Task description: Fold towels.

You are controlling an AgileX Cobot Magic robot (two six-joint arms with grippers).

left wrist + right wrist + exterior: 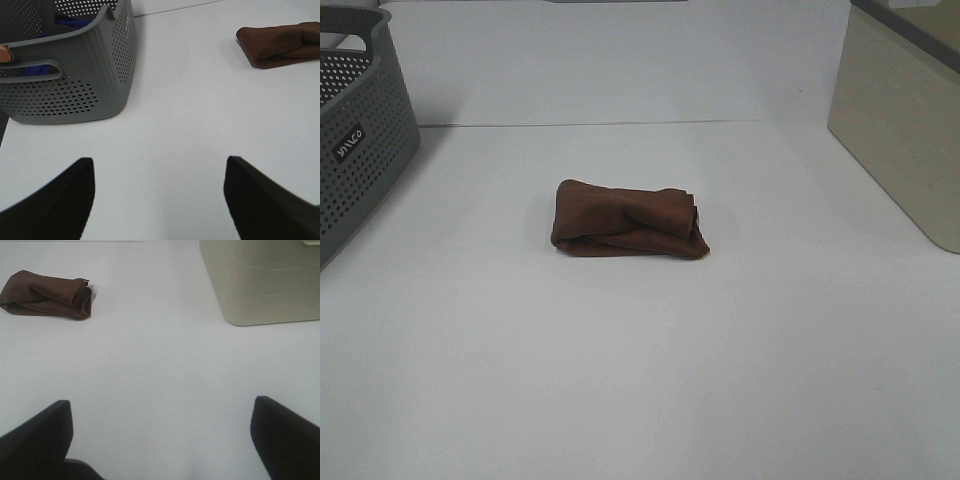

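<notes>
The dark reddish-brown towel [628, 220] lies folded into a small thick bundle in the middle of the white table. It also shows in the left wrist view [282, 44] and in the right wrist view [47, 294]. Neither arm appears in the exterior high view. My left gripper [159, 197] is open and empty over bare table, well short of the towel. My right gripper [162, 437] is open and empty too, far from the towel.
A grey perforated basket [360, 150] stands at the far left; it holds blue cloth [40, 70]. A beige bin [905, 120] stands at the far right, also in the right wrist view [260, 280]. The white table [640, 370] spreads around the towel.
</notes>
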